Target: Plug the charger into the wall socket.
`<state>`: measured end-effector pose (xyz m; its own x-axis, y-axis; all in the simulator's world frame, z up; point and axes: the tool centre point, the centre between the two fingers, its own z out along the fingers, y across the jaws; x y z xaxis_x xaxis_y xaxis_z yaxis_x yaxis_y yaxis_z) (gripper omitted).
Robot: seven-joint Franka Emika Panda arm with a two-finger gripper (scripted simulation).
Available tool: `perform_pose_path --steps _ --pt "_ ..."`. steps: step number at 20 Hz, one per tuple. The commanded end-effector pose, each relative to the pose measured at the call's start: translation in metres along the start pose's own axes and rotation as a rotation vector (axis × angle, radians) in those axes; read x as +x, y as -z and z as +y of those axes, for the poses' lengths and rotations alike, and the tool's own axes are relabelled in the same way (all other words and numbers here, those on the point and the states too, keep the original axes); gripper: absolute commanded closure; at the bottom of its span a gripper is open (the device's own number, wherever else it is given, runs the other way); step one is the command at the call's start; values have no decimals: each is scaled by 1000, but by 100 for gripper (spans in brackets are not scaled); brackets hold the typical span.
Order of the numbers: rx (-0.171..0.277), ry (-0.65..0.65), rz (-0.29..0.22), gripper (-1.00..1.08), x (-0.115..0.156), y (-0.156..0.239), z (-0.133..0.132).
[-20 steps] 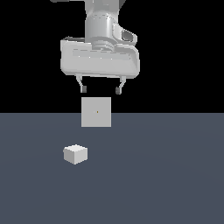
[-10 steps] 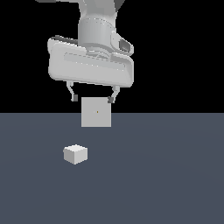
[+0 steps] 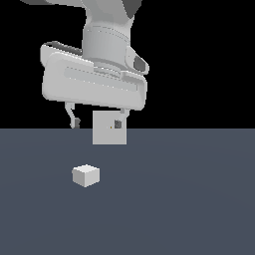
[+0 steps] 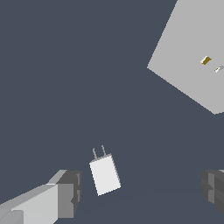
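Claw (image 4: 140, 192) is hanging spread wide, gripping nothing, above the dark grey counter (image 3: 199, 209). Small plain white cube charger (image 4: 105, 174), two thin prongs showing, is lying between the fingers, apart from the flat upright white square wall socket (image 3: 109, 128). Likely light, rigid, smooth; the flat side faces look best to grip, prongs kept free.

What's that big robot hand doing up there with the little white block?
The robot arm's end effector hangs open above the floor, holding nothing. The charger, a small white cube with two prongs, lies on the floor by itself, below it. In the wrist view it sits between the two fingers. The wall socket stands upright farther back. Nothing is plugged in yet.
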<state>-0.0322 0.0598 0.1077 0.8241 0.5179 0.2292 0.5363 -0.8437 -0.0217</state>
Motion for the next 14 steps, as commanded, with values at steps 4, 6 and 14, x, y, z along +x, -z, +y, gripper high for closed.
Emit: perform_pose_path --steps 4,6,14 --pt "21 101 37 -92 -8 -12 -10" --pt "29 138 50 -92 -10 -17 -14" --pt "57 257 93 -92 -20 -31 -25"
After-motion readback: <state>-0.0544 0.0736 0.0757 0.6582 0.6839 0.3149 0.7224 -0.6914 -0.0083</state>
